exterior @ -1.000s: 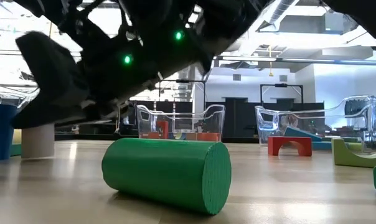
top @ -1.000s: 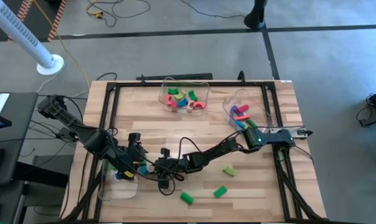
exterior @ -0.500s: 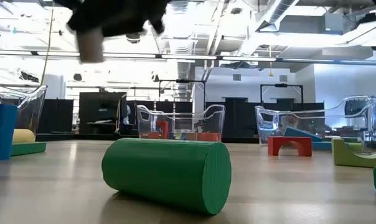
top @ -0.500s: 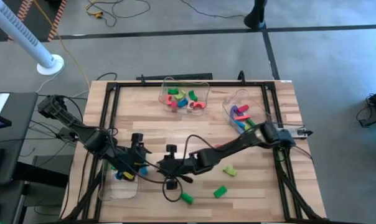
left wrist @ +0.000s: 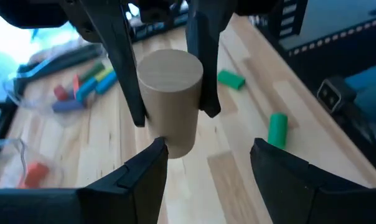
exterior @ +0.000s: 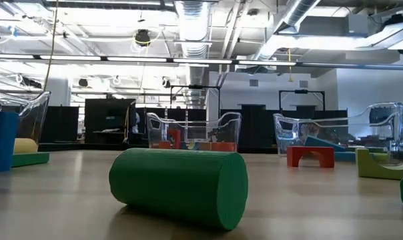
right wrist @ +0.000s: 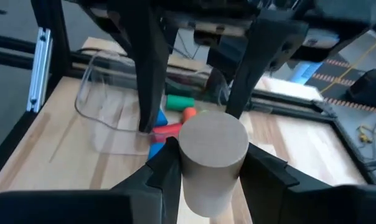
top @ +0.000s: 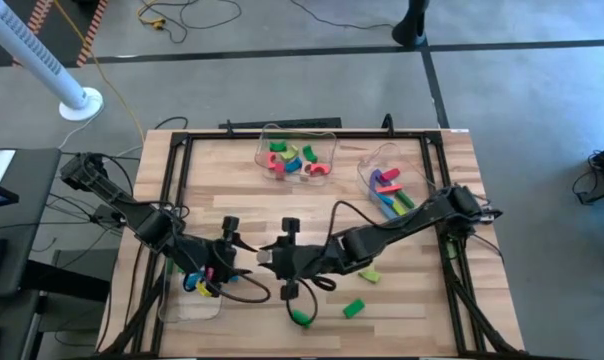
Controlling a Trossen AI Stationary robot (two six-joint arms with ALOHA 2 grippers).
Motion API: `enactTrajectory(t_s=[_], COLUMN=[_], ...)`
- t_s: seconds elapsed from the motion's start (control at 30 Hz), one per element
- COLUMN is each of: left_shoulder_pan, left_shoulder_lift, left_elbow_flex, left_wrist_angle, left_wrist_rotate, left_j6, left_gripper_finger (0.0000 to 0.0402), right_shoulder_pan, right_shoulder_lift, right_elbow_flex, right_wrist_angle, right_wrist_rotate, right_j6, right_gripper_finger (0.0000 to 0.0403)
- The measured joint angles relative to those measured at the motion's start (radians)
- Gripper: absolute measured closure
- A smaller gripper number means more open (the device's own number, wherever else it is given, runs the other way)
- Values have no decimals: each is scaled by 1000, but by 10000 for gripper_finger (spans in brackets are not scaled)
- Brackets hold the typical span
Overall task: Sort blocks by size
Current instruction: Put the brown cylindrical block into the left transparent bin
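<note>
right gripper point(right wrist: 203, 168) risen, tan cylinder point(right wrist: 211, 158) lifted (gripped)

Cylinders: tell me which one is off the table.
The tan cylinder, held up in the right gripper's fingers; the green cylinder lies on its side on the table.

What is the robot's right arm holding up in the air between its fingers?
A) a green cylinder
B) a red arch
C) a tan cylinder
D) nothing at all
C: the right gripper is closed on the tan cylinder, lifted off the table facing the open left gripper.
</note>
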Motion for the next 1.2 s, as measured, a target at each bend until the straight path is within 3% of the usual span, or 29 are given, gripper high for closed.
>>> enactTrajectory(t_s=[0.23,0.83,1.03,1.2], left_shoulder_pan=[3,66,68,68], left_shoulder_lift=[5,3,4,5], left_elbow_flex=[-1,-1,0,0], left_wrist_angle=[110,194,245,321], left_wrist_rotate=[-4,-34,-87,-73], left_j6=[53,62,127,200], left_gripper_finger=[182,182,182,182], right_shoulder_pan=[13,26,35,37], right_shoulder_lift=[-13,-24,-53,-83], right_elbow_flex=[0,-1,-1,0], right_wrist_angle=[5,91,99,104], right_wrist_rotate=[21,115,135,138], right_j6=[-20,-129,-150,-154], right_gripper_finger=[244,243,243,243])
